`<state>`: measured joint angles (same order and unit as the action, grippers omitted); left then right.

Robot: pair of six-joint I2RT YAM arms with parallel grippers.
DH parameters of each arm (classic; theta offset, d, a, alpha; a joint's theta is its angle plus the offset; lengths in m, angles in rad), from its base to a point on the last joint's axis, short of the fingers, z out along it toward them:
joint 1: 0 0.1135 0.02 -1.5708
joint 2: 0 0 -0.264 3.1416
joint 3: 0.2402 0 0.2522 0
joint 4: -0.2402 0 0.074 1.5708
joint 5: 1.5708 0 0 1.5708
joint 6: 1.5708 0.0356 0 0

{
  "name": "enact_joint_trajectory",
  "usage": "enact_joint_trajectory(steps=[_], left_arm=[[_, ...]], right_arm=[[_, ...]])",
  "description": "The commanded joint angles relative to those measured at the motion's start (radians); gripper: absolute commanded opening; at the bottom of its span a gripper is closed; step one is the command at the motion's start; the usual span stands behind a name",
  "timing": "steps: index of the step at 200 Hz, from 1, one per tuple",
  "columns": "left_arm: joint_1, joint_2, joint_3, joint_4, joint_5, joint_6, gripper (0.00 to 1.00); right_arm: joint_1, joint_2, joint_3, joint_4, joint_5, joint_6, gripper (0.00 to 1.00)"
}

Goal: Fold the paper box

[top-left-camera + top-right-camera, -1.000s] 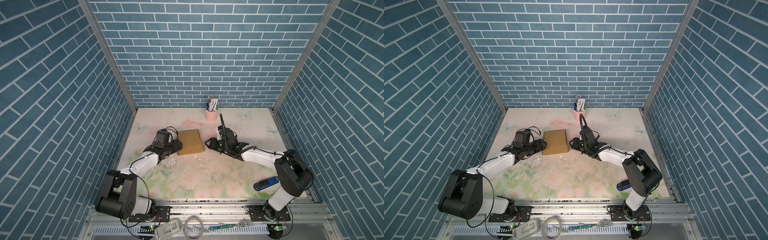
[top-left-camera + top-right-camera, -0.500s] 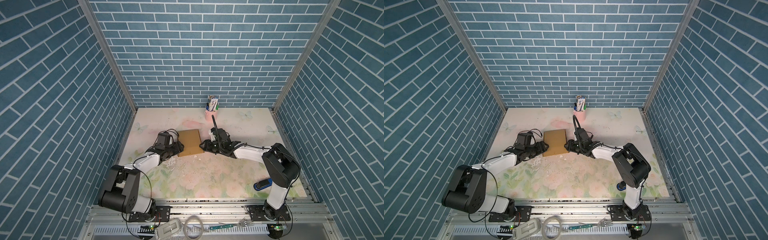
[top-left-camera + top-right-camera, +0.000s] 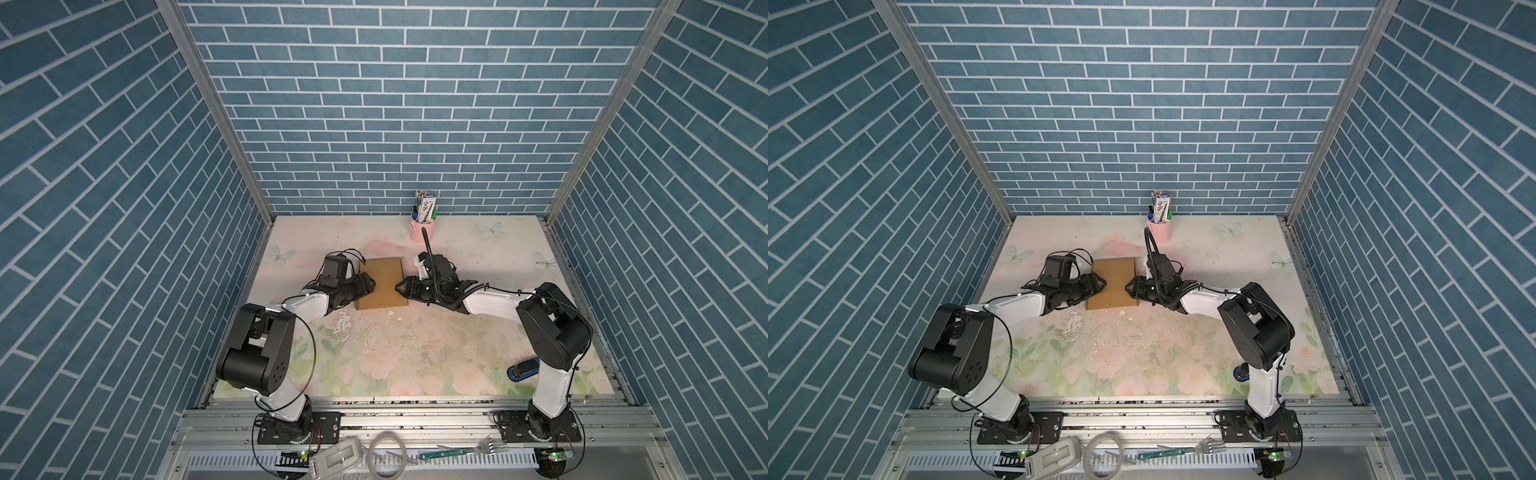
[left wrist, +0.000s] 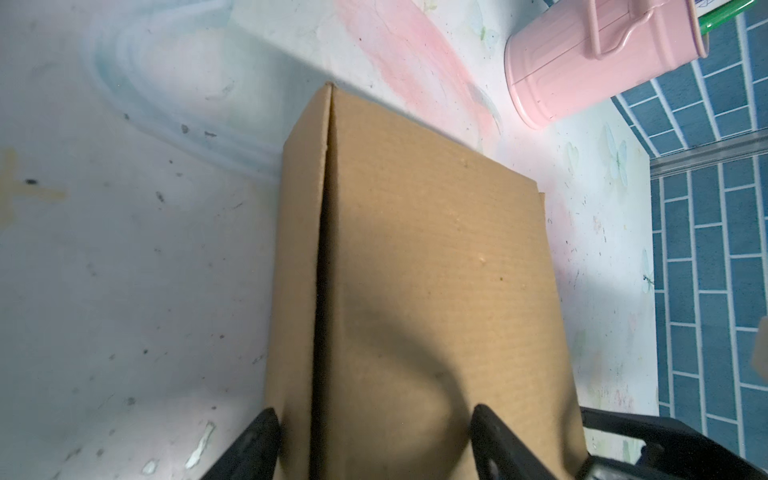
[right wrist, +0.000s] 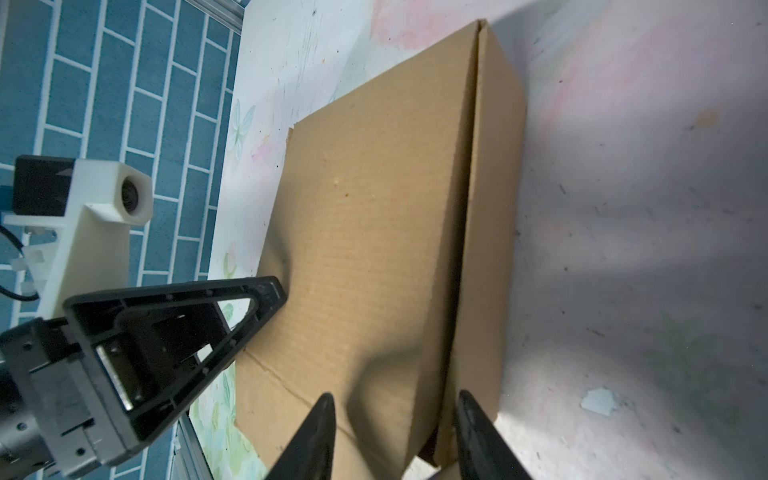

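Two pincers are now set against opposite edges of the paper box [image 3: 380, 282], which lies closed and flat on the bench [image 3: 457, 353], between the arms and turned slightly over the last second. The right pincer [image 3: 399, 286], held clear of the box a second ago, is brought in until its jaws stand apart round the right edge; whether the cardboard is pinched cannot be told. The left pincer [image 3: 371, 286] is kept part open round the left edge. Folding is judged nearly done, with the lid being seated from both sides.
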<state>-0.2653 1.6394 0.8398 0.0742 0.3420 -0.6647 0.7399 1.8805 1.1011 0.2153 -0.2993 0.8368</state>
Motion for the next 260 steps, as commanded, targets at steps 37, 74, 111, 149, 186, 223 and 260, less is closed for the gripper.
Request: enact_joint_trajectory(steps=[37, 74, 111, 149, 186, 223, 260], left_arm=[[-0.066, 0.082, 0.13, -0.014, 0.044, 0.021, 0.74], [-0.069, 0.025, 0.118, -0.09, 0.001, 0.048, 0.75], [-0.069, -0.055, 0.061, -0.146, -0.026, 0.062, 0.77], [-0.066, -0.153, 0.016, -0.199, -0.036, 0.079, 0.78], [-0.066, -0.205, -0.02, -0.213, -0.007, 0.074, 0.78], [-0.065, -0.222, -0.03, -0.233, 0.016, 0.075, 0.78], [-0.066, -0.228, -0.038, -0.243, 0.03, 0.082, 0.77]], right_arm=[[-0.043, -0.033, -0.02, 0.005, 0.009, -0.008, 0.47], [-0.082, -0.112, -0.062, -0.059, 0.048, -0.034, 0.47], [-0.114, -0.172, -0.081, -0.1, 0.042, -0.075, 0.52], [-0.114, -0.191, -0.075, -0.117, 0.012, -0.105, 0.55], [-0.111, -0.195, -0.084, -0.129, -0.015, -0.094, 0.55], [-0.095, -0.184, -0.088, -0.147, -0.03, -0.076, 0.54], [-0.068, -0.16, -0.081, -0.153, -0.039, -0.059, 0.52]])
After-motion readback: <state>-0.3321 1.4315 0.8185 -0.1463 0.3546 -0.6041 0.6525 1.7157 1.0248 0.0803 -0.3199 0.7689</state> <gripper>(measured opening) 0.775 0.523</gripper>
